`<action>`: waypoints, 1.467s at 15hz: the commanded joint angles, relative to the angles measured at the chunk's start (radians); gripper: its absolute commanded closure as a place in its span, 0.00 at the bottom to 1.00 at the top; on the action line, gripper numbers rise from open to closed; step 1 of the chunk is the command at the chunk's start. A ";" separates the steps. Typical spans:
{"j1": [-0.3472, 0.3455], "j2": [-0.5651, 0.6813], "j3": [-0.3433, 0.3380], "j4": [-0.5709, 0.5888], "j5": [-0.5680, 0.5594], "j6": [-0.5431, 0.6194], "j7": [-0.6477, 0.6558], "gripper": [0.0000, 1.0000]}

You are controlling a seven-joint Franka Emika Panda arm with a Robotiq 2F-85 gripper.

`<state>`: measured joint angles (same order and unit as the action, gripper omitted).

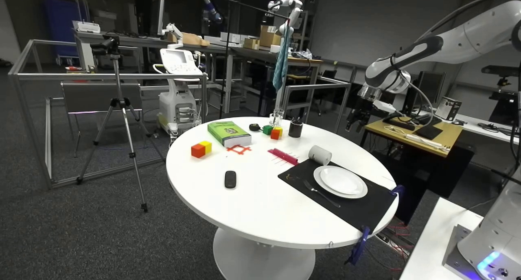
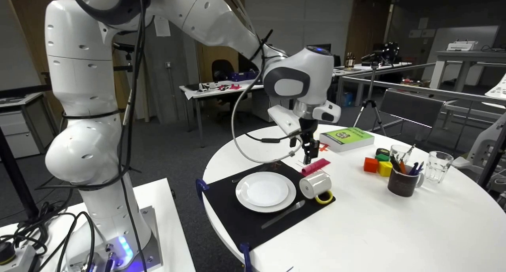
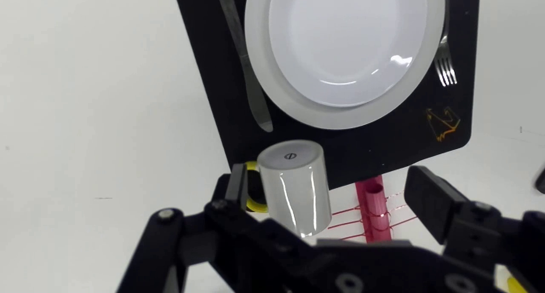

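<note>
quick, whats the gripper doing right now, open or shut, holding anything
Gripper: open, holding nothing.

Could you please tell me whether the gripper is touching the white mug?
Apart: an exterior view shows the gripper hanging higher than the mug, a plain gap between.

Both exterior views look obliquely from opposite sides across the shared round white table (image 1: pixel 252 204); the wrist view faces down, nearer.
</note>
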<state>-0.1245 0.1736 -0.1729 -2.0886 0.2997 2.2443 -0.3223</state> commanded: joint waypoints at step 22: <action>-0.163 0.419 0.131 0.367 -0.016 0.026 -0.153 0.00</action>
<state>-0.2556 0.5552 -0.0764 -1.7492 0.2885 2.2454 -0.4690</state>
